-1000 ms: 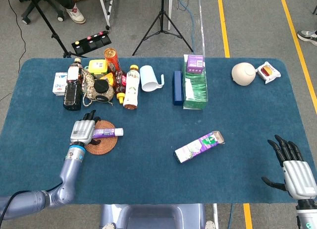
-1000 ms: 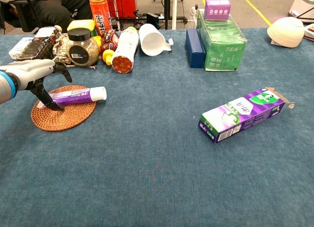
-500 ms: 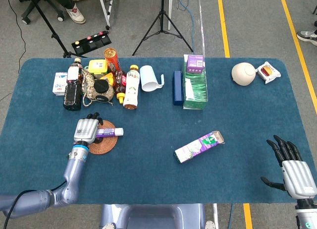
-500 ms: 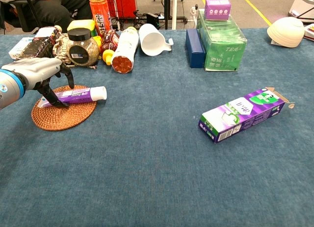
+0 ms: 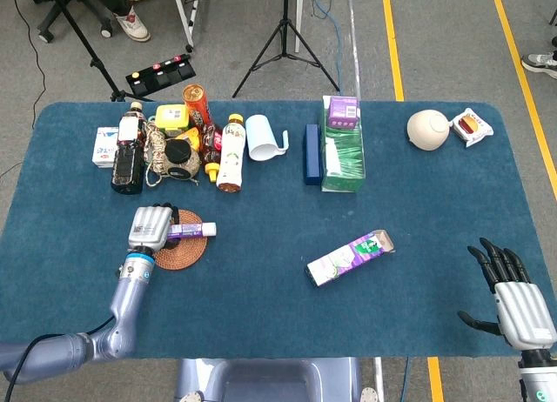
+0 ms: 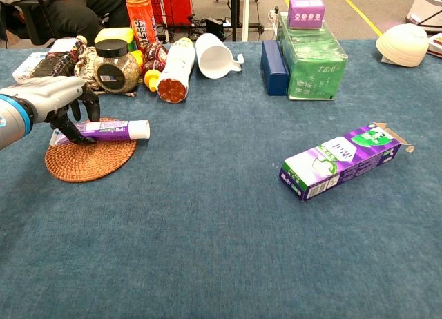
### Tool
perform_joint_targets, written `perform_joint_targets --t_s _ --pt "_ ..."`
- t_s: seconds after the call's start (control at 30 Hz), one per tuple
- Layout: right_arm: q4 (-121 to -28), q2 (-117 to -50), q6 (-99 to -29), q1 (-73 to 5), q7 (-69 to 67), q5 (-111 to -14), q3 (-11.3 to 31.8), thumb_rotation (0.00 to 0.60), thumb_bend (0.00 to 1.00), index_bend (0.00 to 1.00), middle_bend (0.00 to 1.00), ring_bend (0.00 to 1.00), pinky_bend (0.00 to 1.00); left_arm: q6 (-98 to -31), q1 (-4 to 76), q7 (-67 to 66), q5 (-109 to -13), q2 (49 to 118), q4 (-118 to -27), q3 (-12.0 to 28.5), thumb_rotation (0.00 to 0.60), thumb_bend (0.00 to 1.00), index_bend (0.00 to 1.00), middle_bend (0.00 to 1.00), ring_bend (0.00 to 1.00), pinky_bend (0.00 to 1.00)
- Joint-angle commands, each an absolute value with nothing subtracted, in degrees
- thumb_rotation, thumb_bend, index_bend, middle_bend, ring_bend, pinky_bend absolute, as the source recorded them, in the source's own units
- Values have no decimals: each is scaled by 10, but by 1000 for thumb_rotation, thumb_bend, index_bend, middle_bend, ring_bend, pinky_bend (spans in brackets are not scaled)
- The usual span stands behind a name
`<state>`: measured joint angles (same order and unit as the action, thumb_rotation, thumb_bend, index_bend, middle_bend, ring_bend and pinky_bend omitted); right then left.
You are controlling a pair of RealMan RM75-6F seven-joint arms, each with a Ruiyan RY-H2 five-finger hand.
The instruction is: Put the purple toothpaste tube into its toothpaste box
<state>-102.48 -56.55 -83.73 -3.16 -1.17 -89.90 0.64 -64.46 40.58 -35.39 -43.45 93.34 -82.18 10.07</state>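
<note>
Left hand [image 6: 56, 98] is gripping the crimped tail end of the purple toothpaste tube with white cap [image 6: 109, 130], fingers curled down around it, silver back of the hand facing up. In the head view that hand [image 5: 150, 227] is sitting over the left part of the round woven rattan coaster [image 5: 181, 250], with the tube [image 5: 193, 231] sticking out to the right, roughly level, cap end past the coaster's upper right edge. In the chest view the tube looks raised slightly off the coaster [image 6: 88, 160]; can't tell for sure whether it's touching.

The purple-and-green toothpaste carton [image 5: 350, 257] is lying flat on the blue cloth table [image 5: 278, 315], well apart from the tube, toward centre-right. Its far-right end flap is standing open in the chest view [image 6: 341, 159], opening pointing away from the left hand.

Right hand [image 5: 512, 293] is hanging at the table's near-right corner, fingers spread apart, holding nothing. It's out of the chest view.

Along the back edge: a cluster of bottles and jars [image 5: 170, 145] behind the left hand, a white mug lying on its side [image 5: 264, 137], a dark blue slim box [image 5: 312, 153] just beside a green tea pack [image 5: 343, 156] with a small purple box [image 5: 343, 110] on top, and a cream upturned bowl [image 5: 427, 129] at far right.
</note>
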Motion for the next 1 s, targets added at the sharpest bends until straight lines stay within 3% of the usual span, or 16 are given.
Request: perform_joint_targets --t_s 0.03,0.5,0.7,1.0 --pt "-1025 -566 -837 -32 -10 -898 6 600 89 83 0 0 0 -644 402 -345 -445 927 -825 102 600 272 543 376 357 583" --pt "-1027 -575 -830 -34 12 -900 2 600 89 84 0 0 0 -640 382 -290 -490 872 -860 107 600 273 581 412 394 623" --pt "-1020 -578 -814 -46 11 -921 -3 600 90 91 0 0 0 -643 369 -262 -509 815 -911 116 600 273 581 413 394 623" --pt "-1049 -513 -667 -163 -97 -982 -5 600 97 125 49 4 0 -664 342 -227 -533 701 -1002 135 600 273 581 414 394 623"
